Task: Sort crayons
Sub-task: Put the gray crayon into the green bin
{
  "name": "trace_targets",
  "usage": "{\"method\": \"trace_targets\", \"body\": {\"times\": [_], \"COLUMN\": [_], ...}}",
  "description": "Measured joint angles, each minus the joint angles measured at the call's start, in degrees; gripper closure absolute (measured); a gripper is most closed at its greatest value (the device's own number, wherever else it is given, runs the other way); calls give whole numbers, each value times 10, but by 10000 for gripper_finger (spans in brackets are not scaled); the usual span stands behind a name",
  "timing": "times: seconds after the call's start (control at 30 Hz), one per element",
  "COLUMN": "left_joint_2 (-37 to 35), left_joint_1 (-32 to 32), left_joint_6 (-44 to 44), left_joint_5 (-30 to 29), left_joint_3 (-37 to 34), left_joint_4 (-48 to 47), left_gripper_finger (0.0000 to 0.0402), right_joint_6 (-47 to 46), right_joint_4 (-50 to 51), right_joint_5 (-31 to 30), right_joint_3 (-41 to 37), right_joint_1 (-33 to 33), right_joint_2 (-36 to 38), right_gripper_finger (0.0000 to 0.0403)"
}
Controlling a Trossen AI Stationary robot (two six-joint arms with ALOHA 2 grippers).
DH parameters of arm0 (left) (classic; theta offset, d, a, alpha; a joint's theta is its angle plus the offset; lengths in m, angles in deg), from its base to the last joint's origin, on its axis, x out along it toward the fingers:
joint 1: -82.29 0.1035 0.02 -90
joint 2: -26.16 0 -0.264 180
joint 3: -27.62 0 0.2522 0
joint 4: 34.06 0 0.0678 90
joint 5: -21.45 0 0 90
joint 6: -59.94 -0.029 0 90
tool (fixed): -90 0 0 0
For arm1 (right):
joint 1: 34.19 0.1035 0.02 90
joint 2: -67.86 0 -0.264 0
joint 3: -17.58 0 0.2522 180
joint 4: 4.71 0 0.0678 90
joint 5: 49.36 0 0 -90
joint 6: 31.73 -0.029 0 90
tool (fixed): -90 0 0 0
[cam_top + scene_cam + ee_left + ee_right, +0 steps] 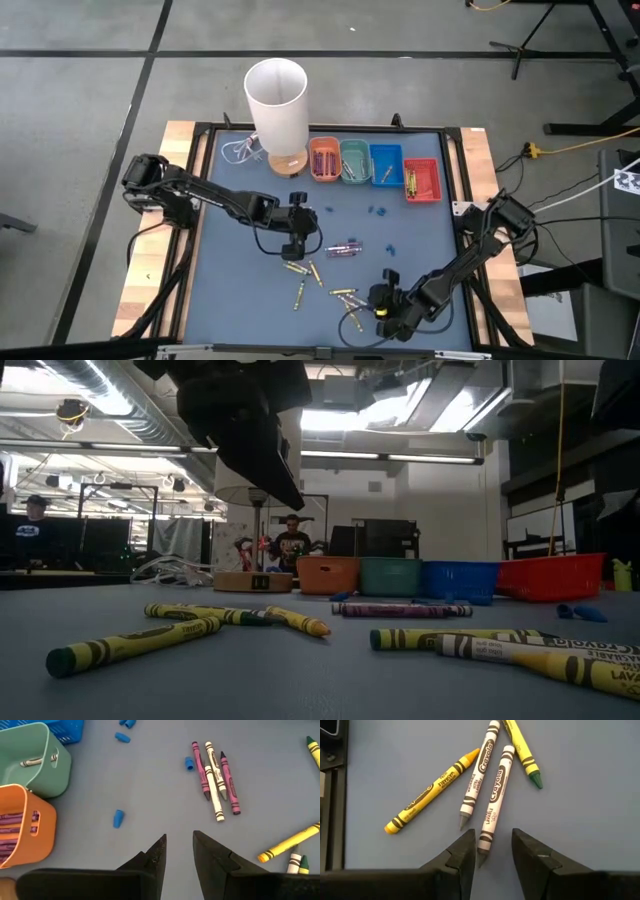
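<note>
From above, the right hand (385, 300) hovers open at the tabletop's (230, 300) six-o'clock edge over scattered crayons (345, 296); its wrist view shows a pale crayon (493, 795) lying lengthwise, tip between the jaws, while the left hand (179, 851), open, waits nearer centre.

On my bench (230, 300), a tall white paper cylinder (276, 102) stands on a wooden base (287, 162) at the far edge. Beside it sit four small trays in a row: orange (323, 160), green (354, 162), blue (386, 165) and red (421, 180). Small blue bits (376, 211) lie scattered on the mat. Beyond the bench, a person (291, 544) sits in the room.
</note>
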Motion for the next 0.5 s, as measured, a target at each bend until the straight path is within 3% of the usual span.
{"method": "trace_targets", "body": {"times": [0.5], "left_joint_2": [0], "left_joint_1": [0], "left_joint_6": [11], "left_joint_5": [0], "left_joint_3": [0], "left_joint_4": [4], "left_gripper_finger": [321], "right_joint_6": [0], "right_joint_4": [-9], "right_joint_5": [-12], "right_joint_3": [1], "right_joint_1": [0], "right_joint_2": [-14], "right_gripper_finger": [276]}}
